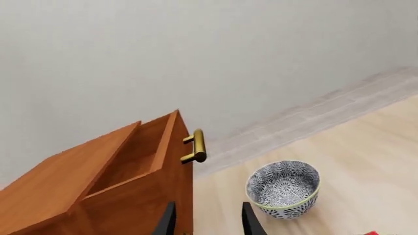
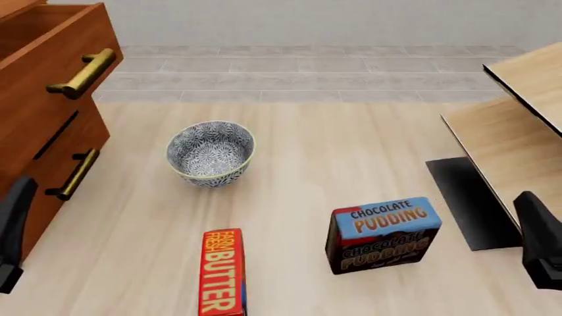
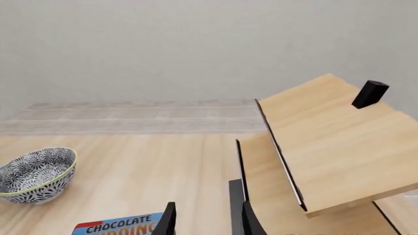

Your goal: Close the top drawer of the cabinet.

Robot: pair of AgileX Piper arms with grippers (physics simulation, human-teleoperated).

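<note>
In your left wrist view, the reddish-brown wooden top drawer (image 1: 134, 156) stands pulled out of the tall reddish-brown wooden cabinet (image 1: 46, 188), its hollow showing and its brass-gold bar handle (image 1: 197, 147) jutting from the front; your left gripper (image 1: 207, 220) shows two dark fingertips set a moderate gap apart with nothing between them, hanging near the drawer front but not touching it. If you push off-centre or catch that handle with one fingertip, I judge the fingers may slide off the panel and the drawer stay partly open. The patterned blue-and-white ceramic bowl (image 1: 283, 188) sits just beside your line, so a wide swing could knock it. In the front view, the top drawer (image 2: 49, 72) sticks out past the lower drawer front with its own brass handle (image 2: 75, 174); aim too low and you press the wrong panel. The left arm's dark shape (image 2: 13, 230) sits at the frame's edge beside the cabinet (image 2: 35, 197), so a careless lift may scrape its side. The red butter box (image 2: 221, 273) and chocolate pudding box (image 2: 382, 234) lie well apart from this path. In the right wrist view, your right gripper (image 3: 207, 220) is likewise parted and empty, beside the pale light-wood furniture (image 3: 326, 147); moving it risks striking that.
</note>
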